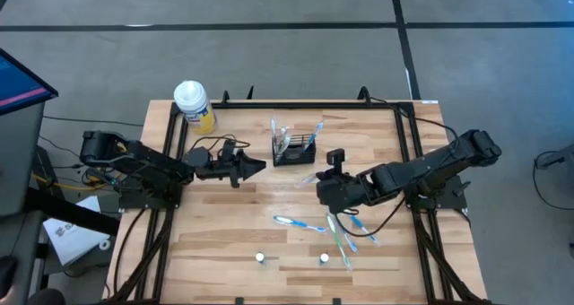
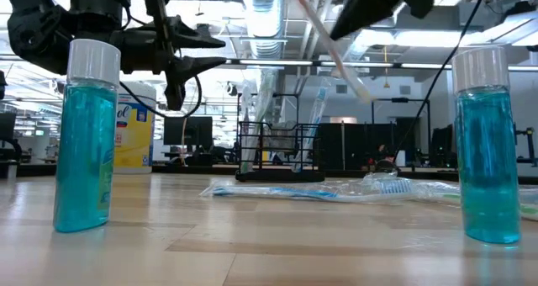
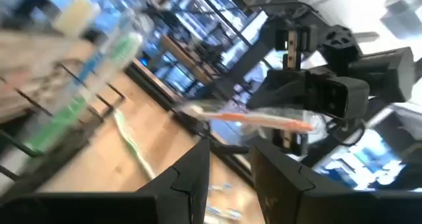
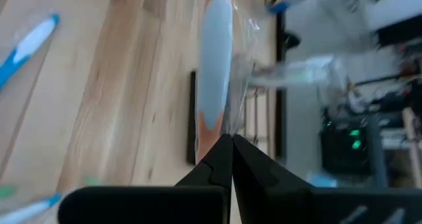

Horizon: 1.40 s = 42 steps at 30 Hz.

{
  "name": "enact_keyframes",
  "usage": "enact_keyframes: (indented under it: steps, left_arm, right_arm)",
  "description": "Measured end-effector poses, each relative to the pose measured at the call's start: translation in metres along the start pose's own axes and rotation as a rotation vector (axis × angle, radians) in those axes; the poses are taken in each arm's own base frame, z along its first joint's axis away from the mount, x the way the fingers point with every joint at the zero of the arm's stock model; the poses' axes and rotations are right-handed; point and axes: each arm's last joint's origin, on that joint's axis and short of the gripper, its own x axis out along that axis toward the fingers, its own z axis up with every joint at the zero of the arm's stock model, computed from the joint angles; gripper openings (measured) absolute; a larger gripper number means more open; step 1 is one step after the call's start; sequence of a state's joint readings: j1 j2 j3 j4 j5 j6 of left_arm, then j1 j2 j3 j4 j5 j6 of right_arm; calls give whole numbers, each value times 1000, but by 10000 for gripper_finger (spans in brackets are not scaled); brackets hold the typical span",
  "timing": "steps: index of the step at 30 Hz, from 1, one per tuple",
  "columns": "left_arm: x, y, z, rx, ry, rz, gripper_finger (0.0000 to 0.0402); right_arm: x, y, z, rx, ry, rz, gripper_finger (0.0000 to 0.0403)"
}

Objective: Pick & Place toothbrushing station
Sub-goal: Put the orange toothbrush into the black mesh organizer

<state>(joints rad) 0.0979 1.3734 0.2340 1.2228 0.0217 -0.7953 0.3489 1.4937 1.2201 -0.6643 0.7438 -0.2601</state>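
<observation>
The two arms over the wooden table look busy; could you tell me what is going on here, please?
The right gripper is shut on a wrapped orange-handled toothbrush, held above the wooden table near the small black wire-mesh holder box, which already has wrapped toothbrushes in it. The left gripper hovers open just left of the box, holding nothing. More blue and green toothbrushes lie on the table.

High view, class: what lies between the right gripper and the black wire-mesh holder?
Only the wrapped toothbrush held by the right gripper, angled toward the holder; otherwise bare wood.
</observation>
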Motion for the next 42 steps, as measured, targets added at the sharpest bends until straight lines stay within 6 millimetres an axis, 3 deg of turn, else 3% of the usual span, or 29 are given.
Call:
enact_keyframes:
  steps: [8,12,18,29,42]
  left_arm:
    - [0,0,0,-141,83,-71,104]
    - [0,-1,-1,-194,119,-97,104]
    - [-1,-2,-3,-263,176,-123,104]
    - [-2,-2,-8,-499,312,-127,104]
    - [-2,0,-8,-571,369,-124,104]
  right_arm:
    - [0,-3,17,-23,-120,-71,0]
    - [15,12,26,-136,-107,-122,0]
    - [49,36,58,-309,-66,-160,0]
    - [67,44,112,-485,-71,-214,0]
    - [72,51,120,-541,-59,-248,0]
